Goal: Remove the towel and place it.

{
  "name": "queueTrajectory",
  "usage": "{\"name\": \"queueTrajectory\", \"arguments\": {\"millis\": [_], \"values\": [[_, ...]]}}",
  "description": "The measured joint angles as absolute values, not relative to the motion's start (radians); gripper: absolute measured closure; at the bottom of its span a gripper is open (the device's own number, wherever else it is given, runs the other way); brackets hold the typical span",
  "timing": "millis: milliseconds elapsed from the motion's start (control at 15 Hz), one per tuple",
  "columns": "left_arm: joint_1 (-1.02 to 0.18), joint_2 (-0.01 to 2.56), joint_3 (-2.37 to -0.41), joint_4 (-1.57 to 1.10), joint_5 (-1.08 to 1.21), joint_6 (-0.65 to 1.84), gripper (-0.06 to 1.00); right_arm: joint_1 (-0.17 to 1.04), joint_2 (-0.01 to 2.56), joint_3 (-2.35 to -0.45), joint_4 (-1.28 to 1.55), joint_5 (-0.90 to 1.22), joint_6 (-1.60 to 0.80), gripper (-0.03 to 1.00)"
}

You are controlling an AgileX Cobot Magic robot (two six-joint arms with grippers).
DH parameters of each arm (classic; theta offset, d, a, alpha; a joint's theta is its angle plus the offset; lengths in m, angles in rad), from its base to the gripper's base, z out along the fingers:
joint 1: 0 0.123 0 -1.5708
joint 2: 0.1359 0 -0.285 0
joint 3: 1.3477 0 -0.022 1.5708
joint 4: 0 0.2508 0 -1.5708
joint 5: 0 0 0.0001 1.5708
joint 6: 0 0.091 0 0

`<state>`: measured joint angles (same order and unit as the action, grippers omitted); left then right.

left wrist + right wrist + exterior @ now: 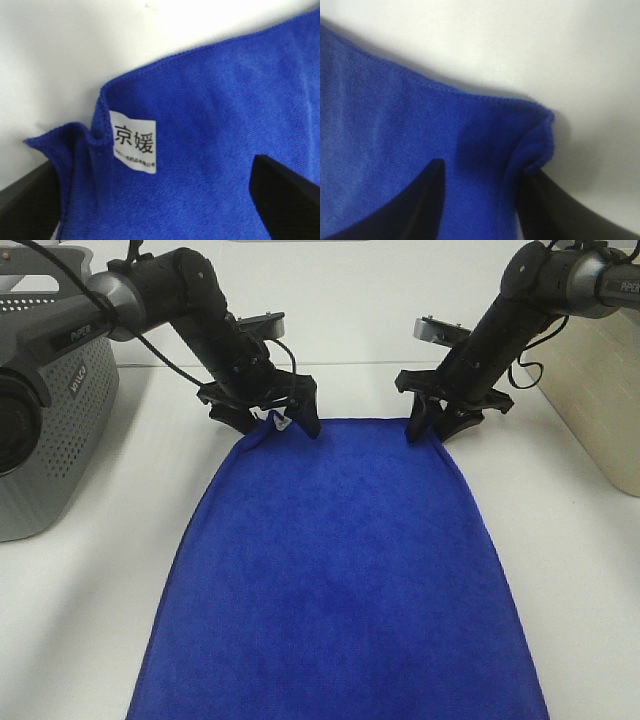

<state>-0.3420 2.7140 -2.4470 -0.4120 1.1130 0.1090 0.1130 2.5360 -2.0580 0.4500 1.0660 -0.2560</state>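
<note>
The royal-blue towel (340, 580) lies spread flat on the white table, reaching from the far middle to the near edge of the view. Its white tag (134, 141) sits at the far-left corner, which is slightly rumpled. My left gripper (283, 425) is open, with its fingers wide apart on either side of that corner (152, 172). My right gripper (430, 432) is open over the far-right corner, its fingers straddling the cloth (482, 170). That corner curls up a little against one finger (545, 200).
A grey perforated basket (50, 440) stands at the left edge of the table. A beige box (600, 390) stands at the right edge. Bare white table (120, 540) shows on both sides of the towel.
</note>
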Motion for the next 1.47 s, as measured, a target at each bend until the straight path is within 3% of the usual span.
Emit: {"name": "queueTrajectory", "arguments": {"millis": [133,467,600,800,867,1067,1467], "values": [[-0.342,2.714,-2.447,-0.414,1.111,0.111,0.04,0.113,2.538,-2.058,0.449,1.066,-0.256,0.65],[-0.342,2.714,-2.447,-0.402,1.112,0.123,0.09,0.113,2.538,-2.058,0.449,1.064,-0.255,0.68],[-0.342,2.717,-2.447,-0.391,1.110,0.114,0.32,0.113,2.538,-2.058,0.449,1.064,-0.255,0.68],[-0.342,2.729,-2.446,-0.393,1.110,0.106,0.84,0.113,2.538,-2.058,0.447,1.064,-0.255,0.74],[-0.342,2.729,-2.445,-0.393,1.110,0.106,0.91,0.113,2.540,-2.058,0.447,1.064,-0.255,0.78],[-0.343,2.729,-2.443,-0.385,1.106,0.105,0.91,0.113,2.541,-2.058,0.447,1.064,-0.261,0.95],[-0.348,2.728,-2.443,-0.359,1.103,0.114,0.91,0.113,2.540,-2.058,0.436,1.065,-0.273,0.95]]}}
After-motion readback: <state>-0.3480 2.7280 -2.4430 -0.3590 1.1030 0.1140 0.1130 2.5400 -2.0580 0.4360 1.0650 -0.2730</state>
